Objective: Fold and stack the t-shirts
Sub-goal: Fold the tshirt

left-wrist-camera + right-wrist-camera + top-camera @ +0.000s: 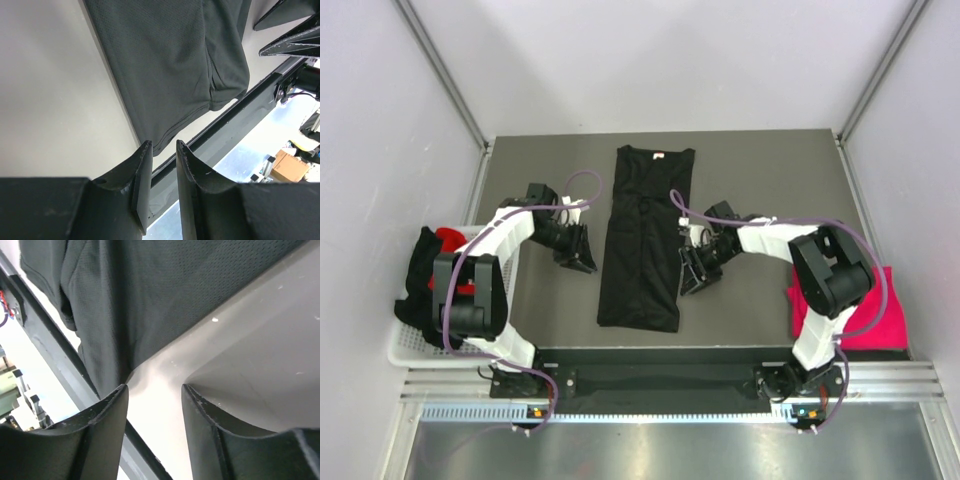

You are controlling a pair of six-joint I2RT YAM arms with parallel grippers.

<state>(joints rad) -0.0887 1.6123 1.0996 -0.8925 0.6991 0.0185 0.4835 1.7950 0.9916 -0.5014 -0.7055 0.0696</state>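
Only the top view takes in everything: one black tee (642,235) lying long at the tabletop's (770,170) centre, one pink tee (885,320) at 4 o'clock, and one basket (410,355) at 8 o'clock holding black and red cloth (420,275). The wrist views show the left fingers (140,175) narrowly apart and the right fingers (105,420) wider, both empty at the black tee's edges.

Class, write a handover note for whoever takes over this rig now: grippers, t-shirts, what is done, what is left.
Left gripper: mostly shut, empty, beside the black t-shirt's left edge.
Right gripper: open, empty, at its right edge.
Done: black t-shirt lies flat between them, folded into a long narrow strip, collar far.
Pink t-shirt: far right, partly behind the right arm.
White basket, left: black cloth and red cloth in it.
Left: probably fold the strip crosswise, stack, then the rest.
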